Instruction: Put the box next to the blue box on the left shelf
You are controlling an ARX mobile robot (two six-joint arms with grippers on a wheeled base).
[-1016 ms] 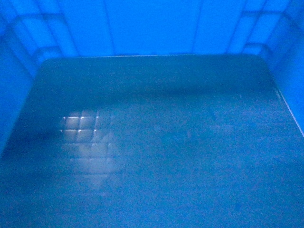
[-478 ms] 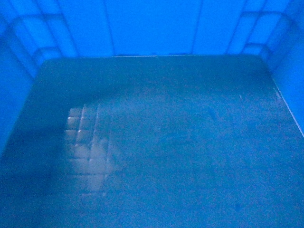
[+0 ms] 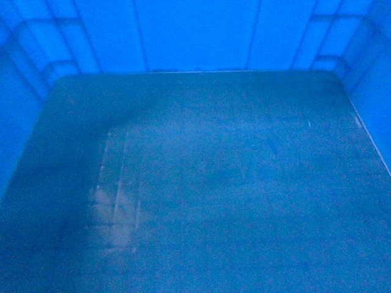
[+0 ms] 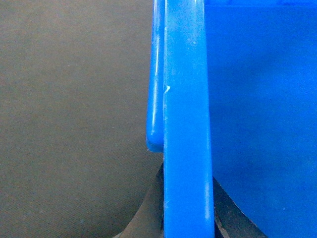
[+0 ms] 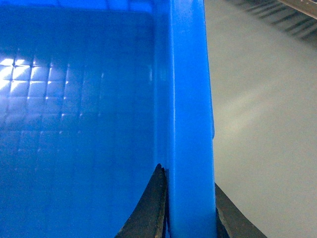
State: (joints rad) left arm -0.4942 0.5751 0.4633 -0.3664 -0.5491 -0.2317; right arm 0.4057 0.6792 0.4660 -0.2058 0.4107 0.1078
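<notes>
Grey floor (image 4: 74, 119); one box (image 3: 201, 183), two grippers (image 4: 188, 213) (image 5: 190, 208).

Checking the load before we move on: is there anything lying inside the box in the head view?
No, the head view shows only the bare grid-patterned floor of the box with a pale light patch, nothing resting on it.

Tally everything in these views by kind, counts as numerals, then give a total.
Blue box: 1, seen from inside in the head view, with its rim in both wrist views.
Robot hands: 2, the left hand and the right hand, each straddling a side rim.
Total: 3
</notes>
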